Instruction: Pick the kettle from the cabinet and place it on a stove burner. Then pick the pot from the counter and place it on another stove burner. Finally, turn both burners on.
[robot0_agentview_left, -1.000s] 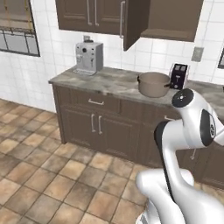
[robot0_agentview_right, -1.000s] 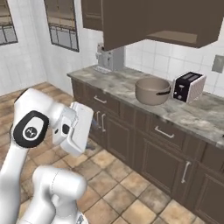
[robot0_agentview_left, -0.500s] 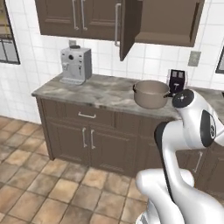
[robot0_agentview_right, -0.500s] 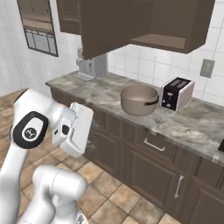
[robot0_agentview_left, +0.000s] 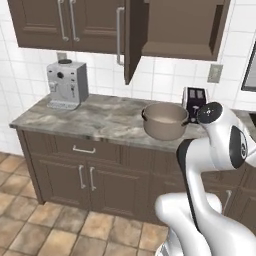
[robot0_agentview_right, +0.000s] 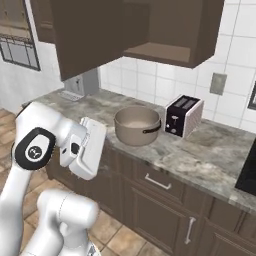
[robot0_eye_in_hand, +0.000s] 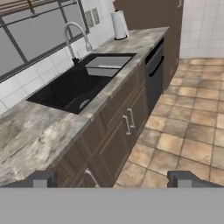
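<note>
From the left base view, the pot (robot0_agentview_left: 165, 120) sits on the bench (robot0_agentview_left: 95, 117) close to its front edge, toward the right end, with a toaster (robot0_agentview_left: 194, 100) just behind it against the tiled wall. A coffee machine (robot0_agentview_left: 67, 84) stands at the back left corner. Above, the cabinet (robot0_agentview_left: 180, 30) hangs with one door (robot0_agentview_left: 132, 40) swung open toward the camera, presumably so the kettle can be reached; the inside is hidden from this angle, so I cannot tell whether the kettle is there. The arm is folded low in front of the bench, likely tucked for travel rather than reaching.

From the right base view, the same pot (robot0_agentview_right: 136, 125) rests near the front edge, the toaster (robot0_agentview_right: 183, 116) just beside it on the right. The black corner of the stove (robot0_agentview_right: 248, 172) shows at the bench's far right end, well apart from the pot. The underside of the open cabinet (robot0_agentview_right: 165, 30) is visible, but nothing on its shelf.

In the hand view, the fingers (robot0_eye_in_hand: 40, 179) stand wide apart and hold nothing. They point along another run of bench (robot0_eye_in_hand: 39, 131) with a black sink (robot0_eye_in_hand: 81, 83) and faucet (robot0_eye_in_hand: 74, 37), away from the task's things.
</note>
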